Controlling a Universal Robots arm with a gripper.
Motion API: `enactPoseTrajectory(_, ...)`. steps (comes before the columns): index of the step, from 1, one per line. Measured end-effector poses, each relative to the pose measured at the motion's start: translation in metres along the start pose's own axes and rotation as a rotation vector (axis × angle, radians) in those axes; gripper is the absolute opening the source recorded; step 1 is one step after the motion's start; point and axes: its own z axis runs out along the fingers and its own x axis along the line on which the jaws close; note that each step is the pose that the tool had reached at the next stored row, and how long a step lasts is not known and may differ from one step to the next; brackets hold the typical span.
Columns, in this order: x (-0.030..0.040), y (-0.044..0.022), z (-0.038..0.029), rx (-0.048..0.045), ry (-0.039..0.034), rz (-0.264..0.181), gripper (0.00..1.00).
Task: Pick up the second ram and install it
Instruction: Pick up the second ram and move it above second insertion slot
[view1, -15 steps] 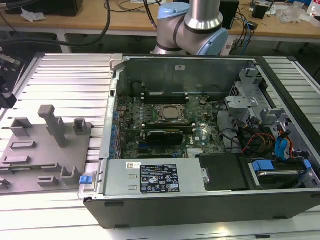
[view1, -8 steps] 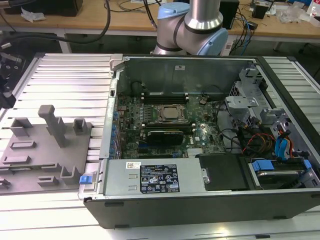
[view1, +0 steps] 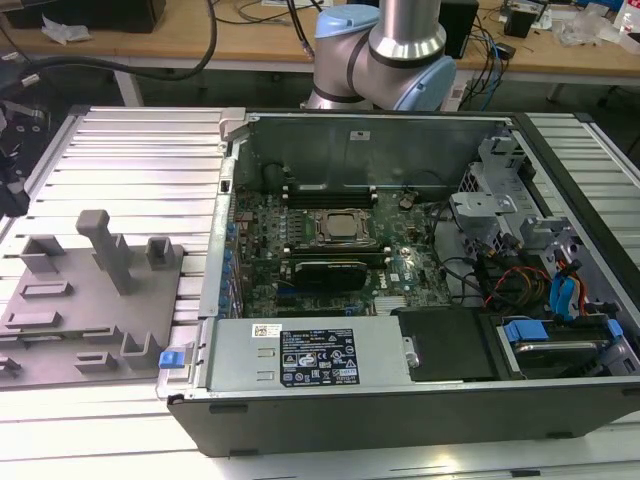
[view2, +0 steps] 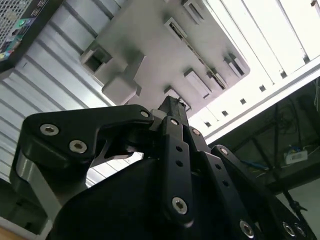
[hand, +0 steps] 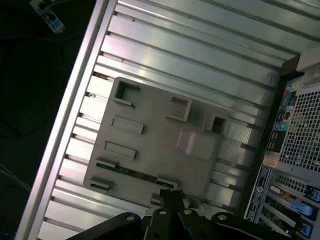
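The second ram (hand: 134, 173) is a thin green strip lying in a slot along one edge of the grey holder plate (hand: 155, 135). In the first wrist view my gripper (hand: 170, 195) hangs above the plate, close to one end of that strip and apart from it. Its black fingers meet at the tips with nothing between them. The second wrist view has the same gripper (view2: 175, 106) with its tips together over the plate (view2: 150, 50). In the exterior view the plate (view1: 70, 320) lies left of the open computer case (view1: 330, 385), where black memory slots (view1: 330, 188) flank the processor.
The plate carries a tall grey post (view1: 105, 250) and several raised holders. It rests on a ribbed aluminium table (view1: 150, 160). The case's metal side wall (view1: 222, 200) stands between plate and motherboard. Cables and drive bays (view1: 540, 290) fill the case on the exterior view's right.
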Motion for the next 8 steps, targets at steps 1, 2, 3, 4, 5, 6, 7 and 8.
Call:
enactPoseTrajectory(1, 0.0000, 0.0000, 0.0000, -0.0006, 0.0006, -0.027, 0.11)
enactPoseTrajectory(2, 0.0000, 0.0000, 0.0000, -0.0009, 0.0010, -0.044, 0.11)
enactPoseTrajectory(3, 0.0000, 0.0000, 0.0000, -0.0013, 0.0012, -0.056, 0.11)
enactPoseTrajectory(4, 0.0000, 0.0000, 0.0000, -0.0017, 0.0018, -0.077, 0.11)
enactPoseTrajectory(5, 0.0000, 0.0000, 0.0000, -0.0023, 0.0022, -0.100, 0.11)
enactPoseTrajectory(6, 0.0000, 0.0000, 0.0000, -0.0027, 0.0026, -0.119, 0.11)
enactPoseTrajectory(7, 0.0000, 0.0000, 0.0000, -0.0035, 0.0034, -0.153, 0.11)
enactPoseTrajectory(8, 0.0000, 0.0000, 0.0000, -0.0039, 0.0038, -0.172, 0.11)
